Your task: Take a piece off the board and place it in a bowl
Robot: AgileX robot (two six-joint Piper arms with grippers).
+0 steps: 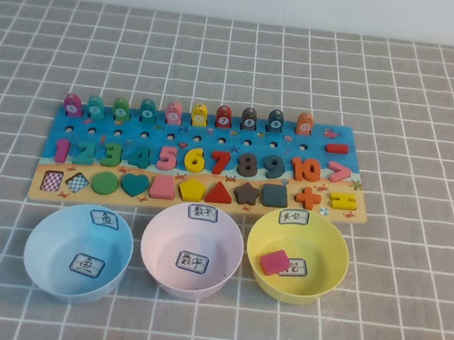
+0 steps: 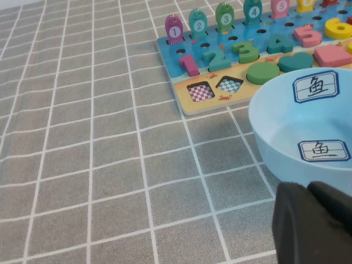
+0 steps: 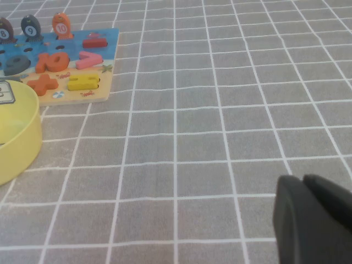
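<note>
The board point(image 1: 247, 210) lies across the middle of the table. The yellow equals-sign piece point(image 1: 342, 202) sits in its slot at the board's right end, beside the orange plus sign point(image 1: 309, 197); it also shows in the right wrist view point(image 3: 83, 82). The yellow bowl point(image 1: 294, 294) stands in front of the board's right end and holds a pink square block point(image 1: 275, 261). My left gripper point(image 2: 307, 187) is shut and empty, low over the cloth beside the light blue bowl point(image 2: 275, 148). My right gripper point(image 3: 302, 179) is shut and empty over bare cloth, well right of the yellow bowl point(image 3: 19, 137).
A pink bowl point(image 1: 187, 279) and a light blue bowl point(image 1: 74, 280) stand left of the yellow one, all close to the board's front edge. Two checkered slots point(image 1: 64, 182) at the board's left end are empty. Grey grid cloth covers the table.
</note>
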